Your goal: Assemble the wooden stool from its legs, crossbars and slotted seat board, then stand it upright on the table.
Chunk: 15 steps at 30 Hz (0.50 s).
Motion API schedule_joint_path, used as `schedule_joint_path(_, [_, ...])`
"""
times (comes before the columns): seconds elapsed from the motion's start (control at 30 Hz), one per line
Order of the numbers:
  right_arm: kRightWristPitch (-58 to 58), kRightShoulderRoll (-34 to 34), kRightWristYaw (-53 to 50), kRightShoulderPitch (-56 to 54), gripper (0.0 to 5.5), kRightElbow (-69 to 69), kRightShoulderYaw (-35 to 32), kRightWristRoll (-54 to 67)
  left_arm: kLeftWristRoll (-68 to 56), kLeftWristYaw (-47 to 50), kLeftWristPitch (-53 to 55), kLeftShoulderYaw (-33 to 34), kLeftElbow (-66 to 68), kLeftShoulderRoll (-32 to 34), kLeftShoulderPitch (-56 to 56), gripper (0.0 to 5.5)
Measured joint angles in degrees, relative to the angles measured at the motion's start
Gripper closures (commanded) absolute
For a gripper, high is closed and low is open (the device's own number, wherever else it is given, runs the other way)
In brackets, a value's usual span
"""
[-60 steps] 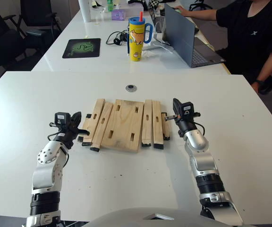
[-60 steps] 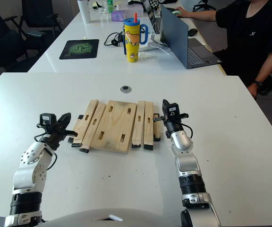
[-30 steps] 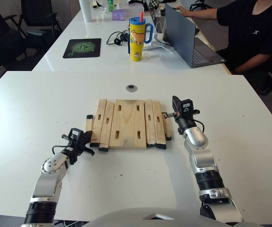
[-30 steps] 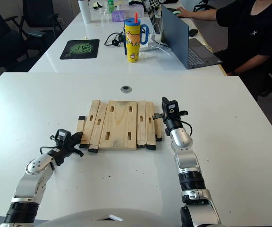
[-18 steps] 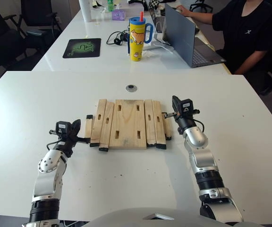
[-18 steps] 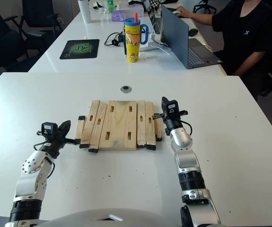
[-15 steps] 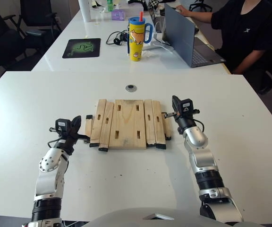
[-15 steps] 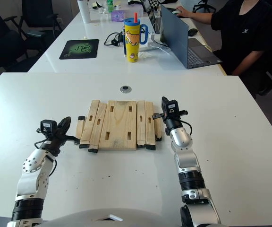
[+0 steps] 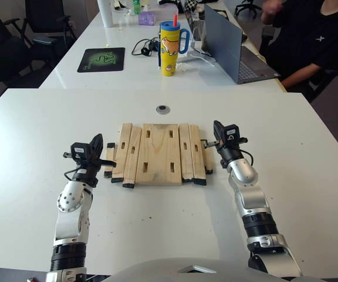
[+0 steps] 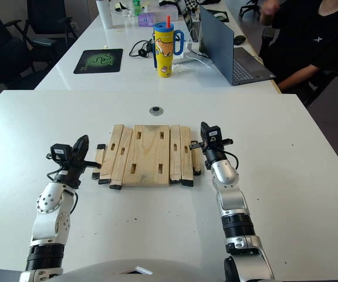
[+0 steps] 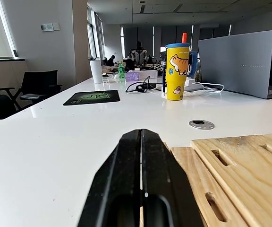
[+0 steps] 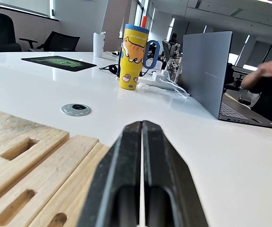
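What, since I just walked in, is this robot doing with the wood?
Nothing of the stool is joined yet. The pale slotted wooden seat board lies flat on the white table, with loose wooden legs and crossbars flat on both sides of it. The robot's left gripper sits shut beside the left pieces, its right gripper shut beside the right ones; neither holds anything.
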Motion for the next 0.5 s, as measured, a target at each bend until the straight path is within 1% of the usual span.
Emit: schedule_joint_path(0.5, [0.05,1.02,-0.13,1.99,5.49,-1.29,0.04,0.0,1.8,2.06,-0.84,-0.33,1.14,0.03,-1.68,5.5])
